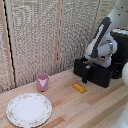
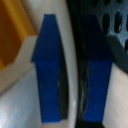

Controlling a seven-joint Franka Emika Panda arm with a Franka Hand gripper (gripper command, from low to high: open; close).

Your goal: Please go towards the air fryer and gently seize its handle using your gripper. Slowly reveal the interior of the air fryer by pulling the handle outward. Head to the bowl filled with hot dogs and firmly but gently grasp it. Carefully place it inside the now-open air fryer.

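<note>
The gripper (image 2: 75, 80) has its two blue fingers (image 2: 50, 75) clamped on the thin white rim of the bowl (image 2: 75, 60), with something orange-yellow, probably the hot dogs (image 2: 12, 35), beside it in the wrist view. The arm (image 1: 102, 42) bends down from the upper corner on the exterior view's right, with its wrist low over the pulled-out drawer (image 1: 97, 72) of the air fryer (image 1: 120, 45). The handle (image 1: 85, 75) juts from the drawer front. On the wooden table (image 1: 100, 105) lie a patterned plate (image 1: 28, 109), a pink cup (image 1: 43, 81) and a loose orange-yellow block (image 1: 79, 88).
</note>
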